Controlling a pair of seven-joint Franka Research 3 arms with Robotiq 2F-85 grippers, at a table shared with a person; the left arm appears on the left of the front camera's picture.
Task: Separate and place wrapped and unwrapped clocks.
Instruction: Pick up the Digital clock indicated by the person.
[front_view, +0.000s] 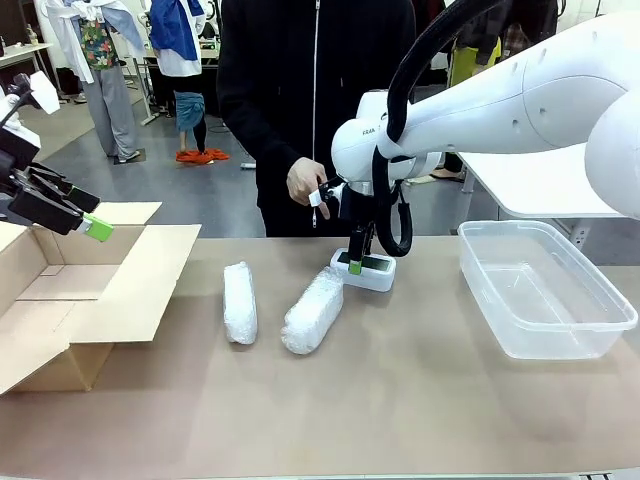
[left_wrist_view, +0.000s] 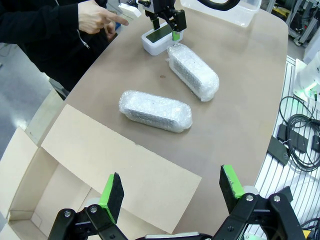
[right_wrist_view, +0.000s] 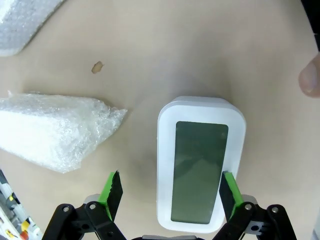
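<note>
The bare white clock (front_view: 366, 272) lies screen up on the table's far side, in front of the person. My right gripper (front_view: 357, 262) hangs open just over it; in the right wrist view the clock (right_wrist_view: 200, 160) lies off-centre between the fingers, and the right pad (right_wrist_view: 230, 194) overlaps its edge. Two bubble-wrap bundles (front_view: 240, 302) (front_view: 314, 310) lie side by side near the middle, the right one (right_wrist_view: 55, 132) ending close to the clock. My left gripper (front_view: 95, 228) is open and holds nothing, up over the cardboard box; its wrist view looks down on both bundles (left_wrist_view: 156, 111) (left_wrist_view: 194, 71).
An open cardboard box (front_view: 80, 290) with spread flaps sits at the left. A clear plastic tub (front_view: 545, 290) stands at the right. The person's hand (front_view: 305, 182) hovers just behind the clock, a fingertip (right_wrist_view: 311, 77) showing at the right wrist view's edge.
</note>
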